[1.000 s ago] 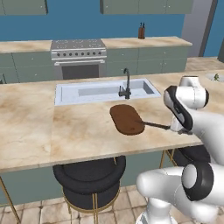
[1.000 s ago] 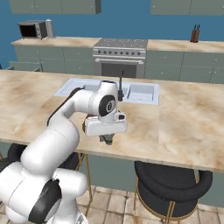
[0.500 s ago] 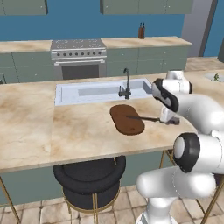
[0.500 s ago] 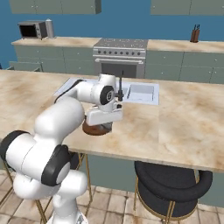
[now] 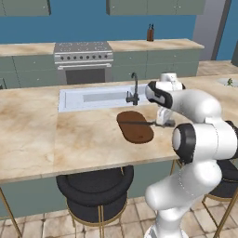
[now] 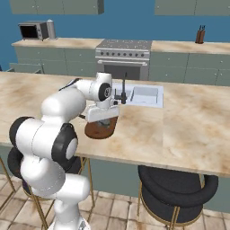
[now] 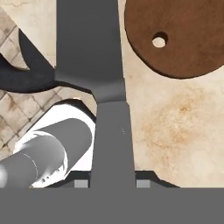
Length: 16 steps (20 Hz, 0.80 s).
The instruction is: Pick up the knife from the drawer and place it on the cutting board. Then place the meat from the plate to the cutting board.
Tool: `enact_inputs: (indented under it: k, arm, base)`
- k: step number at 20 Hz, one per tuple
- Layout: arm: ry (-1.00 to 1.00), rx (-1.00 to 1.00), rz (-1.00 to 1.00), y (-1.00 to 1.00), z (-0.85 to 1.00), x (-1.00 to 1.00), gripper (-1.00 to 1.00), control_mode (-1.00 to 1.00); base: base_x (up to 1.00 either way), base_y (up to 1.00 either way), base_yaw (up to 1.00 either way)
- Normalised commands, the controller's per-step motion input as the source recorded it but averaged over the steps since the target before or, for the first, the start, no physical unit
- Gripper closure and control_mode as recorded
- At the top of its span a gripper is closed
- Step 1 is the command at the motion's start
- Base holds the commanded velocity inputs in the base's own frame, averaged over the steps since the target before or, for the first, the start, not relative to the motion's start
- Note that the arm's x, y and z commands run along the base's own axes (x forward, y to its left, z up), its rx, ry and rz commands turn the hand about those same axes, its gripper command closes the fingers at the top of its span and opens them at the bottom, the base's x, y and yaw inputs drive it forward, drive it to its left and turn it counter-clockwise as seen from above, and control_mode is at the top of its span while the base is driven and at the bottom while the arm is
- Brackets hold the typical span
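The dark reddish-brown cutting board (image 5: 135, 128) lies flat on the marble island counter, just in front of the sink. My gripper (image 5: 163, 122) hangs at the board's right end, shut on the handle of the knife (image 5: 139, 123), whose slim dark blade reaches left, well above the counter, not yet over the board. In the hand view the knife (image 7: 89, 48) runs up between my fingertips, with the cutting board (image 7: 188, 39) and its hanging hole at the upper right. In the right base view my hand covers part of the cutting board (image 6: 99, 130). A small pale plate (image 5: 228, 82) with something greenish on it sits at the counter's far right.
The sink (image 5: 95, 97) and its black faucet (image 5: 134, 88) lie just behind the board. Black stools (image 5: 95, 186) stand under the counter's near edge. A stove (image 5: 82, 58) and a knife block (image 6: 200, 35) line the back wall.
The arm has swung left and away from the base, carrying the knife with it. The grip has stayed shut.
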Motion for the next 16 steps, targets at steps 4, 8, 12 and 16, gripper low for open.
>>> enact_inputs:
  k: [4, 8, 12, 16]
  arm:
    - [0.0, 0.0, 0.09, 0.22, -0.35, 0.5, 1.0, -1.0]
    - [-0.03, 0.0, 0.09, 0.16, -0.43, 0.47, 1.0, -1.0]
    - [-0.05, 0.0, 0.08, 0.13, -0.39, 0.47, 1.0, -1.0]
    - [-0.06, 0.0, 0.07, 0.1, -0.38, 0.45, 1.0, -1.0]
  base:
    - [0.0, 0.0, 0.0]
    - [0.0, 0.0, 0.0]
    - [0.0, 0.0, 0.0]
    - [0.0, 0.0, 0.0]
